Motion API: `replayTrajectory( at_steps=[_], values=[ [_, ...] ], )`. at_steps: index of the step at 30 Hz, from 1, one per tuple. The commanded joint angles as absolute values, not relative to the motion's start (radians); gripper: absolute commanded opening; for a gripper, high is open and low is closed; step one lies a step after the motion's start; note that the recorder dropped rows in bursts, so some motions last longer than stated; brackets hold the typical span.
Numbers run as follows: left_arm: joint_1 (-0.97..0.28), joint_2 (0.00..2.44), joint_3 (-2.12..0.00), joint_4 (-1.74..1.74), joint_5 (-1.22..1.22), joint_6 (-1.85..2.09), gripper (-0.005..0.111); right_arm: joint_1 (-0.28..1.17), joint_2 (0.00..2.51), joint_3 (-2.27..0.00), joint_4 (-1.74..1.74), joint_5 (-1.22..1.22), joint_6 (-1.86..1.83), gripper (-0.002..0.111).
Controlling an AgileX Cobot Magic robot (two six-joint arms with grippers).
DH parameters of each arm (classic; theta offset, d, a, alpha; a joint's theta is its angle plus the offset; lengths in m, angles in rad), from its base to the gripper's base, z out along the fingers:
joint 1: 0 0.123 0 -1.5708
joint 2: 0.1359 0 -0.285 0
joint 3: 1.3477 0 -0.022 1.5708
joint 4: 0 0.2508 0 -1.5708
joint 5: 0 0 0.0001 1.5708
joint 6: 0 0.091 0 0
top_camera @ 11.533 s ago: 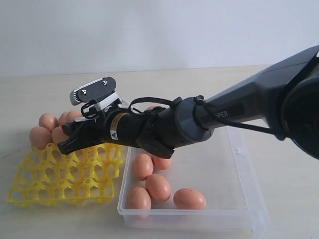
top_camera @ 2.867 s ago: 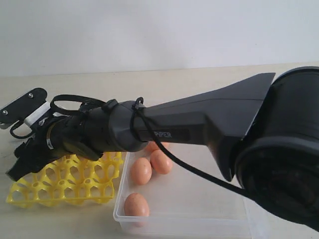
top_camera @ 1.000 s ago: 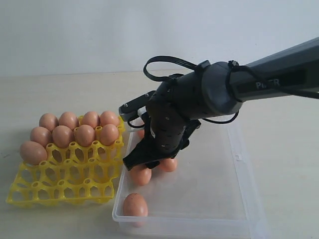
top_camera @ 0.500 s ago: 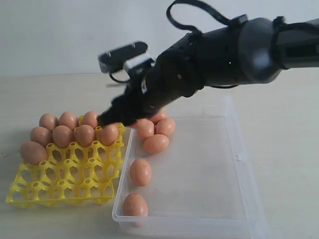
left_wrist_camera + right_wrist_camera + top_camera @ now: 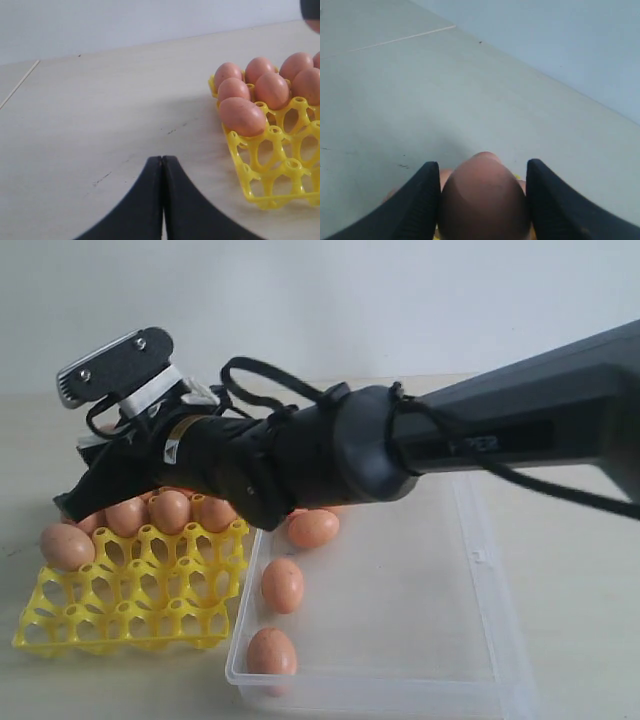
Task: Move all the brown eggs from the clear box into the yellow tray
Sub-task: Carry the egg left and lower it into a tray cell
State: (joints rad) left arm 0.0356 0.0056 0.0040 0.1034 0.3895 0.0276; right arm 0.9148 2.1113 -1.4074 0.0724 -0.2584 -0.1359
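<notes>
Swung across from the clear box [image 5: 380, 678] to above the far rows of the yellow tray [image 5: 130, 625], with the right gripper [image 5: 482, 167] pinching one brown egg [image 5: 482, 205]. Three more brown eggs [image 5: 283, 585] lying in the box just beside the tray. Left gripper [image 5: 162, 162] pressed together, near the tray's corner.

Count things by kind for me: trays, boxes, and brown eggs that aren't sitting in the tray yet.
yellow tray: 1
clear box: 1
brown eggs showing in the box: 3 (the arm hides its far end)
brown egg in the right gripper: 1
Total: 6
</notes>
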Motion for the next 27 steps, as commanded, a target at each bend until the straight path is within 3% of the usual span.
replayTrajectory(
  at_steps=[1, 14, 27],
  values=[
    [0.030, 0.000, 0.000, 0.101, 0.380, 0.023, 0.000, 0.943, 2.177, -1.463, 0.045, -0.278, -0.118, 0.000],
    [0.030, 0.000, 0.000, 0.101, 0.380, 0.023, 0.000, 0.965, 2.274, -1.541, 0.044, -0.159, -0.077, 0.002],
    [0.030, 0.000, 0.000, 0.101, 0.380, 0.023, 0.000, 0.965, 2.298, -1.615, 0.051, 0.006, -0.077, 0.062]
  ],
)
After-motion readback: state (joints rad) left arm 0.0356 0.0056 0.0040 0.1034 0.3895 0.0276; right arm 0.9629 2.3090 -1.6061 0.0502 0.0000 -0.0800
